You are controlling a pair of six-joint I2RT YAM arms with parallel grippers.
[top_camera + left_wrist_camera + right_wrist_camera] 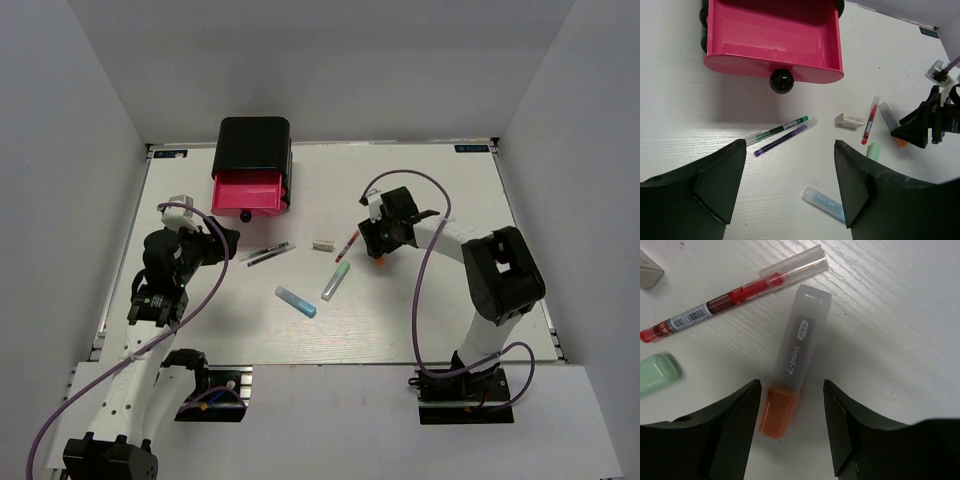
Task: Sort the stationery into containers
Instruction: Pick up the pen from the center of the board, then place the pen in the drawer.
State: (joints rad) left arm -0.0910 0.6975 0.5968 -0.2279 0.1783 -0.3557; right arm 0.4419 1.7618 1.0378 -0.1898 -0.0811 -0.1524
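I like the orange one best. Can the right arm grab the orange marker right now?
Probably yes. The right arm's open fingers sit on either side of the orange marker, which lies flat with nothing on top. The red pen lies beside it, not across it.

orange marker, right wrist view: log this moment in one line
right gripper: open, astride orange marker | left gripper: open, holding nothing | pink drawer: open

white table (430,310), pens (268,254), markers (296,301), eraser (322,243), cabinet (255,145)
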